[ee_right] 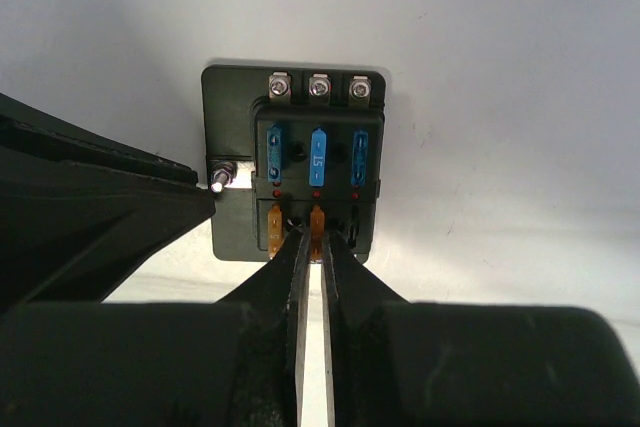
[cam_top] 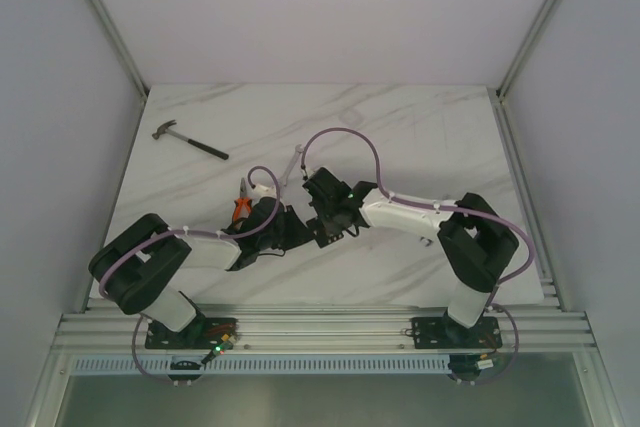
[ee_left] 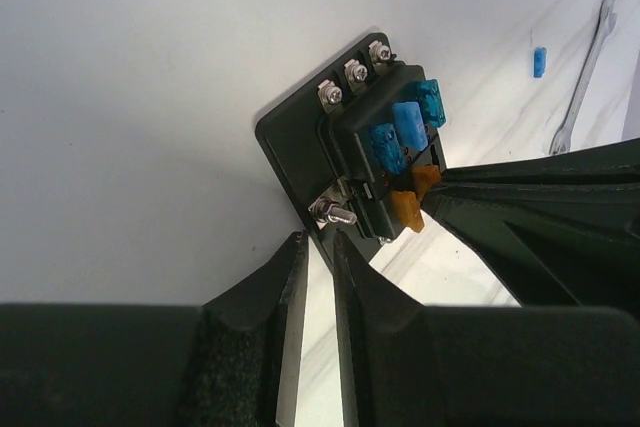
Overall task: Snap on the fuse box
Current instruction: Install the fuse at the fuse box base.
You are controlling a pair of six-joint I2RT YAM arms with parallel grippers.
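The fuse box (ee_right: 335,159) lies flat at the middle of the marble table (cam_top: 430,127), where both arms meet; in the top view the grippers hide part of it. It looks like a light, stiff piece of hard plastic, so I judge it will slide on the smooth stone if pushed from 1 side only. The thin base plate edge is the good place to hold, not the 3 blue and 2 amber fuses, which could pop out. The left gripper (ee_left: 318,239) reaches in low from the side, fingers drawn nearly together at the plate corner near the side stud (ee_right: 222,180); whether they pinch the plate I cannot tell. The right gripper (ee_right: 312,240) points at the amber row, fingers almost closed, tips at the middle amber fuse (ee_right: 316,217); pressing or gripping, I cannot tell.
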